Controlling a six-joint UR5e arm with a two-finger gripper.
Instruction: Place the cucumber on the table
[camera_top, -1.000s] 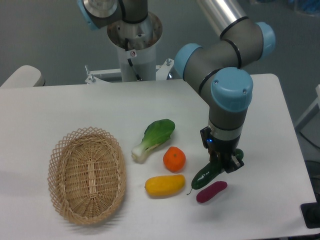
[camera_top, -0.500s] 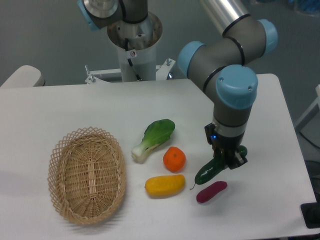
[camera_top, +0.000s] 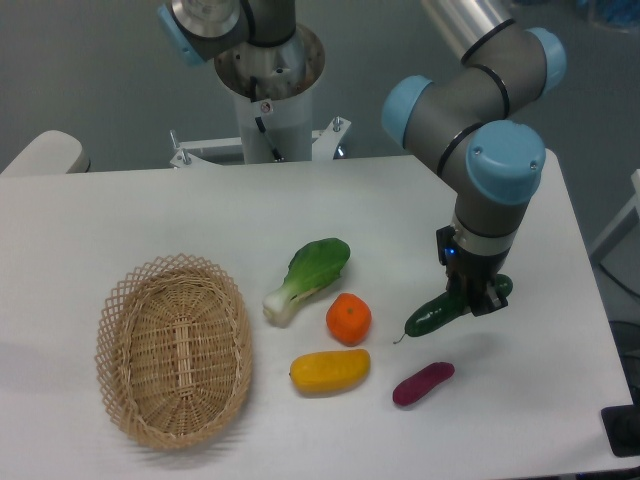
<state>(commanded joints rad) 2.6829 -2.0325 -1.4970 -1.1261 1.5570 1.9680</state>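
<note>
The dark green cucumber hangs in my gripper, which is shut on its right end. Its stem tip points down-left. It is held a little above the white table, at the right side, above and to the right of the purple-red vegetable. The fingers are mostly hidden by the wrist and the cucumber.
A wicker basket stands at the left. A bok choy, an orange fruit and a yellow fruit lie in the middle. The table's right edge is close to the gripper.
The gripper has moved up and to the right with the cucumber, away from the purple-red vegetable. The other objects have not moved.
</note>
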